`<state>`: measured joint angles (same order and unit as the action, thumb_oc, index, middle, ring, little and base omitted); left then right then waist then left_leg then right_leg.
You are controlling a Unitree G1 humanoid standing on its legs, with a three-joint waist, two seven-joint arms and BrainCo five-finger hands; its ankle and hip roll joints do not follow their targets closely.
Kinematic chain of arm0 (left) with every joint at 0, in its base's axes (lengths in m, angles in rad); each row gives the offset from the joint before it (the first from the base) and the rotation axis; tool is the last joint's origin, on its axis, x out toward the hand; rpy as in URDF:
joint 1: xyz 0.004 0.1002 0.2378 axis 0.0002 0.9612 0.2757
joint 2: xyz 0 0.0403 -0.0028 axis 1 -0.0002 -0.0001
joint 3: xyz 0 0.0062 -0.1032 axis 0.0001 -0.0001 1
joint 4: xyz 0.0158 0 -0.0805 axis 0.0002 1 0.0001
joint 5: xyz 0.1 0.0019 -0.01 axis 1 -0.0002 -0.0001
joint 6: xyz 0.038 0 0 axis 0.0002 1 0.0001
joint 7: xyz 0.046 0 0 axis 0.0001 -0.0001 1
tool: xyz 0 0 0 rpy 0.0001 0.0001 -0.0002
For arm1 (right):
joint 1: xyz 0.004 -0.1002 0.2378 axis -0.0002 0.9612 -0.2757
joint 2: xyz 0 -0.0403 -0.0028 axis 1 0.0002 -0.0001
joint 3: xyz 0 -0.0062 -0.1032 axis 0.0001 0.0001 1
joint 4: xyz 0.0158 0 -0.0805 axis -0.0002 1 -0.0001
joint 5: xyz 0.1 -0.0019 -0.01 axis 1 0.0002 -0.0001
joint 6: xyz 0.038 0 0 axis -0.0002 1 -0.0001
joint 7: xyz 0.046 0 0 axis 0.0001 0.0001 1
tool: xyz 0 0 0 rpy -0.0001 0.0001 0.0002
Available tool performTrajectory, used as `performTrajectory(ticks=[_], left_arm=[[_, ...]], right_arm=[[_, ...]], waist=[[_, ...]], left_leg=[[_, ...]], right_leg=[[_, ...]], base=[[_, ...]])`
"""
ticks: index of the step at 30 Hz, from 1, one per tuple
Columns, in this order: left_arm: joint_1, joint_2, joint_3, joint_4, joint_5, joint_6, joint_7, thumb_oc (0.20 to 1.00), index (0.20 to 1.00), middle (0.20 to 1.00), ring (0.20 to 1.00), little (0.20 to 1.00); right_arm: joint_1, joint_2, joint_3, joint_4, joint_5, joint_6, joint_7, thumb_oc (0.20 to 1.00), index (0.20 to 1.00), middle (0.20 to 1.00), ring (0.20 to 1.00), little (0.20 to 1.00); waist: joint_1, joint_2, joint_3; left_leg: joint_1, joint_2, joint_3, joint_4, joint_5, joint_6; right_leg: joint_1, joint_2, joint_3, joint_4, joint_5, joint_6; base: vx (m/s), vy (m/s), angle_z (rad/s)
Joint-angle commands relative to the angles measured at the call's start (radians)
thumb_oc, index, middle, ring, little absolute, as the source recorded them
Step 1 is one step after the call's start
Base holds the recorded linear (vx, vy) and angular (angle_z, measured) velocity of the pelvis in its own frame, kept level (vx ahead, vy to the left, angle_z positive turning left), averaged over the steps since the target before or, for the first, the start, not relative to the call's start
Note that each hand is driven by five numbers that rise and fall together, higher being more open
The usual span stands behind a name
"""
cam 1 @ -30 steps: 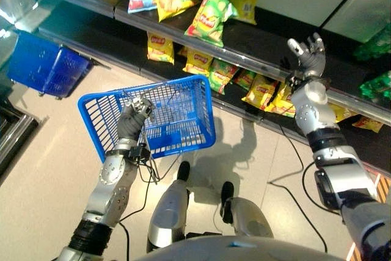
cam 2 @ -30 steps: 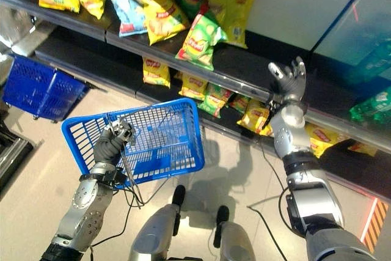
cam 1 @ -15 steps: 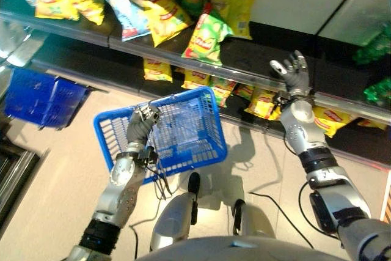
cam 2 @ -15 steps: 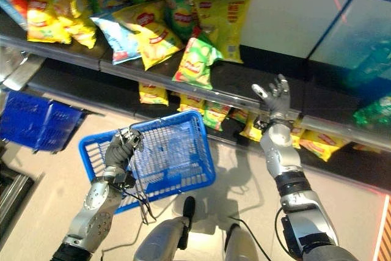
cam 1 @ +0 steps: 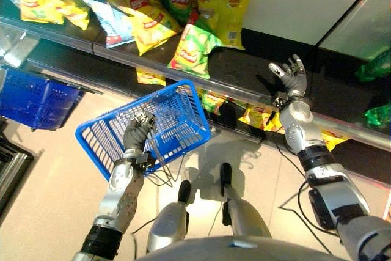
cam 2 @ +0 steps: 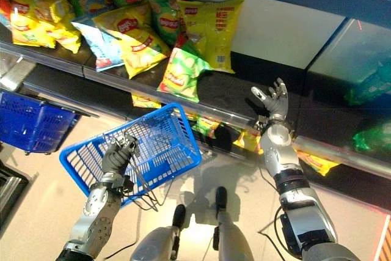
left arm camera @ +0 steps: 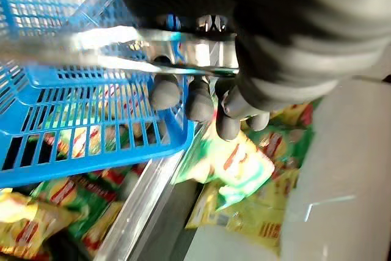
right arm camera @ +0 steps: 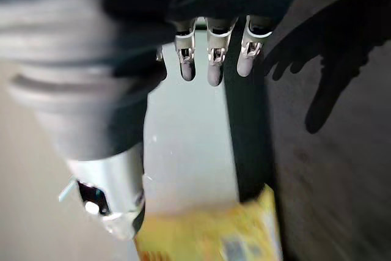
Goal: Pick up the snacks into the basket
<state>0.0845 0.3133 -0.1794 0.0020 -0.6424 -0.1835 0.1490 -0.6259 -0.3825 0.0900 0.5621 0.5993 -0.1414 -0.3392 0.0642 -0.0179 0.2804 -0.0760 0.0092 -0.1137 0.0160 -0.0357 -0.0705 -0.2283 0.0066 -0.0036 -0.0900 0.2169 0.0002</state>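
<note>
Shelf (cam 1: pixel 244 71) of snack bags (cam 1: pixel 215 1); left robot hand (cam 1: pixel 138 128) clamped on blue basket's (cam 1: pixel 183 123) handle (left arm camera: pixel 110 53), right robot hand (cam 2: pixel 273 100) spread open.

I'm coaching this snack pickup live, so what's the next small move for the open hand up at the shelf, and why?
Probably swing the right hand toward the green chip bag and the yellow bags beside it. Its fingers are spread over bare dark shelf, holding nothing, with the nearest bags off to its left. The left hand already grips the handle of the blue basket, which looks empty.
</note>
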Motion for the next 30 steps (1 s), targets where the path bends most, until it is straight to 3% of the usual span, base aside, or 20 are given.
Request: performTrajectory(ticks=[1,3,4,6,8,13,23,30], left_arm=[[-0.06,0.042,-0.003,-0.168,0.036,-0.107,-0.032,0.2,0.2,0.2,0.2,0.2],[-0.073,0.038,-0.015,-0.178,0.039,-0.105,-0.042,0.2,0.2,0.2,0.2,0.2],[-0.077,0.039,-0.019,-0.187,0.038,-0.107,-0.042,0.2,0.2,0.2,0.2,0.2],[-0.076,0.04,-0.022,-0.192,0.034,-0.097,-0.042,0.2,0.2,0.2,0.2,0.2],[-0.078,0.051,-0.045,-0.195,0.044,-0.092,-0.041,0.2,0.2,0.2,0.2,0.2],[-0.098,0.058,-0.051,-0.202,0.052,-0.092,-0.018,0.2,0.2,0.2,0.2,0.2],[-0.11,0.033,-0.069,-0.189,0.068,-0.082,0.022,0.2,0.2,0.2,0.2,0.2],[-0.124,0.031,-0.071,-0.205,0.061,-0.092,0.04,0.2,0.2,0.2,0.2,0.2]], right_arm=[[-0.07,-0.02,0.016,-0.038,-0.038,-0.039,-0.007,1.0,1.0,1.0,1.0,1.0],[-0.067,-0.041,0.015,-0.048,-0.036,-0.046,-0.004,1.0,1.0,1.0,1.0,1.0],[-0.075,-0.05,0.012,-0.054,-0.035,-0.048,-0.008,1.0,1.0,1.0,1.0,1.0],[-0.101,-0.08,0.011,-0.031,-0.033,-0.046,-0.018,1.0,1.0,1.0,1.0,1.0],[-0.125,-0.079,0.032,-0.023,-0.031,-0.043,-0.025,1.0,1.0,1.0,1.0,1.0],[-0.177,-0.067,0.063,-0.035,-0.012,-0.043,-0.035,1.0,1.0,1.0,1.0,1.0],[-0.207,0.056,0.137,-0.054,0.087,-0.041,0.007,1.0,1.0,1.0,1.0,1.0],[-0.289,0.125,0.146,0.04,0.125,-0.041,-0.009,1.0,1.0,1.0,1.0,1.0]], waist=[[-0.001,-0.007,-0.029],[-0.004,0.004,0.007],[0.002,0.006,0.033],[0.004,0.02,0.026],[0.011,0.028,0.035],[0.006,0.028,0.057],[0.036,-0.021,0.105],[0.066,-0.018,0.12]], left_leg=[[-0.037,-0.087,-0.038,0.08,-0.04,0.029],[-0.101,-0.099,-0.05,0.228,-0.058,0.001],[-0.161,-0.113,-0.066,0.269,-0.042,-0.009],[-0.203,-0.068,-0.042,0.181,0.019,-0.016],[-0.212,-0.049,-0.025,0.142,0.044,-0.009],[-0.22,-0.057,0.001,0.109,0.048,0.006],[-0.213,-0.067,-0.004,0.096,0.034,0.024],[-0.217,-0.078,-0.016,0.108,0.026,0.03]], right_leg=[[-0.051,-0.096,0.003,0.165,-0.164,0.143],[-0.032,-0.105,-0.023,0.202,-0.206,0.119],[-0.038,-0.103,-0.033,0.233,-0.217,0.109],[-0.05,-0.089,-0.037,0.24,-0.232,0.116],[-0.077,-0.077,-0.049,0.261,-0.237,0.117],[-0.124,-0.071,-0.04,0.268,-0.229,0.113],[-0.119,-0.093,-0.037,0.25,-0.21,0.125],[-0.112,-0.104,-0.047,0.253,-0.213,0.127]], base=[[0.06,-0.157,0.28],[-0.01,-0.205,0.6],[-0.05,-0.192,0.83],[0.04,-0.067,0.79],[0.05,0.005,0.29],[0.0,0.055,-0.09],[-0.01,0.047,-0.01],[-0.01,0.038,0.06]])
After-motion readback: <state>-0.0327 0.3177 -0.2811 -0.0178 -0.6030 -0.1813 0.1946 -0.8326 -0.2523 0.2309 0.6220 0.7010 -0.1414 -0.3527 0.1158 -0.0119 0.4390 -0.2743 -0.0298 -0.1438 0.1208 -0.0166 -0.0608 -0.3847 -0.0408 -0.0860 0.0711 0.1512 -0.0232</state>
